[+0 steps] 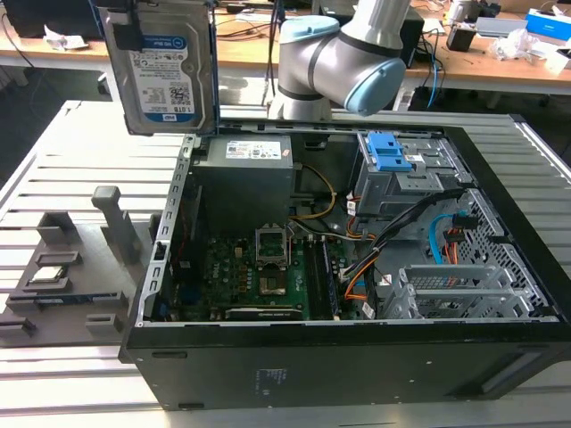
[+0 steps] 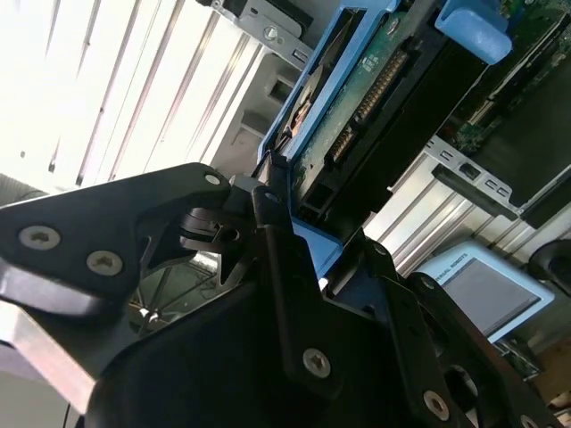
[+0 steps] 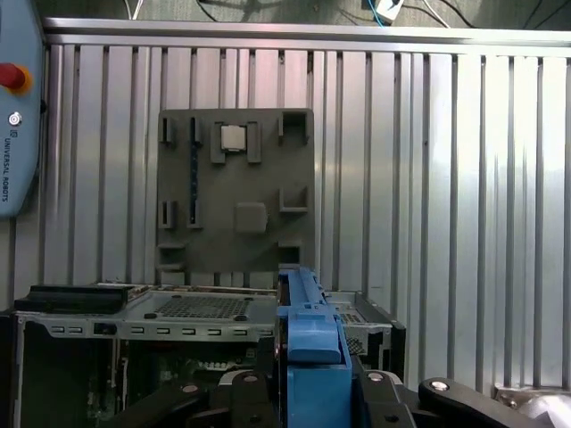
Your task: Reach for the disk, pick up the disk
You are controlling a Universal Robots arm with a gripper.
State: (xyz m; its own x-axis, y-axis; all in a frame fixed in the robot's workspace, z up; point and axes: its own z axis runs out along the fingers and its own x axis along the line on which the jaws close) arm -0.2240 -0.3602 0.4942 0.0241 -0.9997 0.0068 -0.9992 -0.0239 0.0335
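Exterior view: the disk (image 1: pixel 165 71) hangs clear above the open computer case (image 1: pixel 312 379) on the slatted bench (image 1: pixel 53 152), its white-and-blue barcode label facing out. In the second wrist view, the hand (image 2: pixel 308 234) clamps its blue bracket; the pick-up looks complete.

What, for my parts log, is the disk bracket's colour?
The bracket is blue; first wrist view shows it best.

Records a white-and-blue label with barcodes on the disk (image 1: pixel 168 76), a white printed sticker on the power supply (image 1: pixel 245 174), and vertical lettering on the light blue pendant (image 3: pixel 18 160) below its red button (image 3: pixel 11 76), wording not reproduced.
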